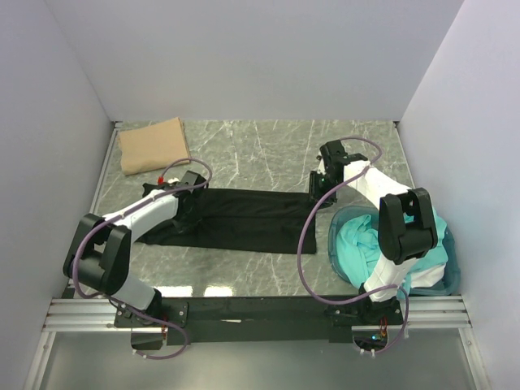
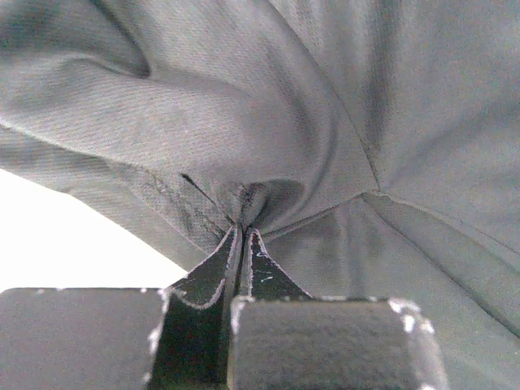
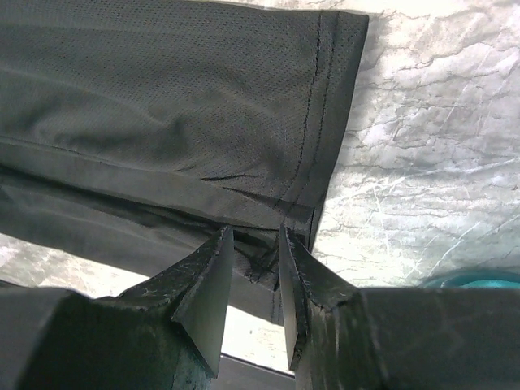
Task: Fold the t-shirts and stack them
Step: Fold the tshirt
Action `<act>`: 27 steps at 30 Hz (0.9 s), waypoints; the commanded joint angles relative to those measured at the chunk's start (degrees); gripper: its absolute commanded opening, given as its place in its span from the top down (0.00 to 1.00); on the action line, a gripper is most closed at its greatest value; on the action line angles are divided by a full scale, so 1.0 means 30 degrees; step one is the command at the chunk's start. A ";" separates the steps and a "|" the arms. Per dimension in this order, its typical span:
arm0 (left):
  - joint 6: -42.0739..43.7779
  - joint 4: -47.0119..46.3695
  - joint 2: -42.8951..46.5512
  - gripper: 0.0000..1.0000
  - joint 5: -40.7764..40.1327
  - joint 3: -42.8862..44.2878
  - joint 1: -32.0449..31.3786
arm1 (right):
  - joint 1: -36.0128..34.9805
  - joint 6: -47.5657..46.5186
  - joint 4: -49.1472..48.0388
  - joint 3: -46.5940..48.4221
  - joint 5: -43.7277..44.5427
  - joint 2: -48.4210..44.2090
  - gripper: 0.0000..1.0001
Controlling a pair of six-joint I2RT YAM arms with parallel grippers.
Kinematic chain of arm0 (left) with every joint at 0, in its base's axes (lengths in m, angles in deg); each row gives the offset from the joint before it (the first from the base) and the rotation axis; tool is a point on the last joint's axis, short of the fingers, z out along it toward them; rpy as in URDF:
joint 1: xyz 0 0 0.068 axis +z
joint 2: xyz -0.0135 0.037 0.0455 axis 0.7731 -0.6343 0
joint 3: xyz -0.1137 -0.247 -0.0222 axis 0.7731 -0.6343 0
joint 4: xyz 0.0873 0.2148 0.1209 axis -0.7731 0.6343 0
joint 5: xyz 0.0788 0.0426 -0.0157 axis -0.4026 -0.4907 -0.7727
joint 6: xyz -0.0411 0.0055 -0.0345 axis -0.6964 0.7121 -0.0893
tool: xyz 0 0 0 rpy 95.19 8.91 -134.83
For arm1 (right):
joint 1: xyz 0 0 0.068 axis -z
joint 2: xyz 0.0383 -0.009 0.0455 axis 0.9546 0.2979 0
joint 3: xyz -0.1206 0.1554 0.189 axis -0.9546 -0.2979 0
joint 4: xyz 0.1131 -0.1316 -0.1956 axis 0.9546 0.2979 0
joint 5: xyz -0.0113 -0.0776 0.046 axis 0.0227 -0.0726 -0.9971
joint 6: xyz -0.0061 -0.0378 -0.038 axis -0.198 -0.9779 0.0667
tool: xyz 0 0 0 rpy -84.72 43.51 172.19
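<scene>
Top external view first: the round translucent blue tub [image 1: 332,244] sits at the near right of the table, just beside my right arm's base. It holds a heap of crumpled teal t-shirts [image 1: 356,240] (how many I cannot tell, since my arm covers part of the heap).

The black t-shirt [image 1: 244,219] lies folded lengthwise into a long strip across the middle of the table, between my two arms. My left pincer [image 2: 244,233] is clenched on it at its left end, and the wrist view shows cloth puckered into a tight pinch between the tips. My right pincer [image 3: 256,248] is at the shirt's right end, just beyond the tub. Its jaws stand partly apart astride the stitched hem corner with cloth between them, and I cannot tell whether they truly bite. The tan-brown t-shirt [image 1: 153,145] rests folded in the far left corner, only a little apart from the black one.

The table [image 1: 268,154] is grey-green marble-patterned, veined white, and closed in by plain white walls [image 1: 244,57] on three sides. Metal rails [image 1: 260,307] run along the near edge where my bases are bolted.
</scene>
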 commanded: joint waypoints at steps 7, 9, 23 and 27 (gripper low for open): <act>-0.1918 0.2441 0.0535 0.99 -0.2665 0.1602 -0.1141 | -0.0490 -0.0198 -0.0210 -0.0034 -0.0344 -0.0363 0.64; -0.2151 0.2733 0.0183 0.99 -0.2783 0.1894 -0.1462 | -0.0549 -0.0198 -0.0209 -0.0005 -0.0344 -0.0392 0.63; -0.3559 0.4288 -0.0113 0.88 -0.3370 0.2014 -0.2811 | -0.0696 -0.0257 -0.0180 -0.0093 -0.0344 -0.0246 0.64; -0.3296 0.3850 0.0179 0.79 -0.2757 0.2217 -0.2958 | -0.0754 -0.0286 -0.0151 0.0082 -0.0374 -0.0070 0.63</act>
